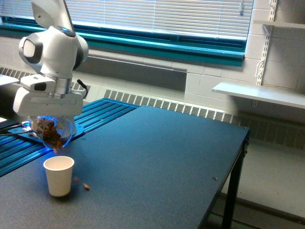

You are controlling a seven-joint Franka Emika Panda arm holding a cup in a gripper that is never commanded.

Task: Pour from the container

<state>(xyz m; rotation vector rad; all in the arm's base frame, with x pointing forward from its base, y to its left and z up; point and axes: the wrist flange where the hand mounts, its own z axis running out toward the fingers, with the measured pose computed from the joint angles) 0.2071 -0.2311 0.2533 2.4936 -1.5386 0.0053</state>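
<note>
One clear container point(51, 131), one paper cup point(59, 175), one table point(157, 162)

Claw point(47, 125) tilting container point(51, 132) over paper cup point(59, 175), nut point(86, 186) on table point(157, 157)

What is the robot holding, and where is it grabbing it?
The gripper holds the clear container of brown pieces, tipped above the white paper cup. The jaws seem to clamp its upper part; the exact spot is hidden.
</note>
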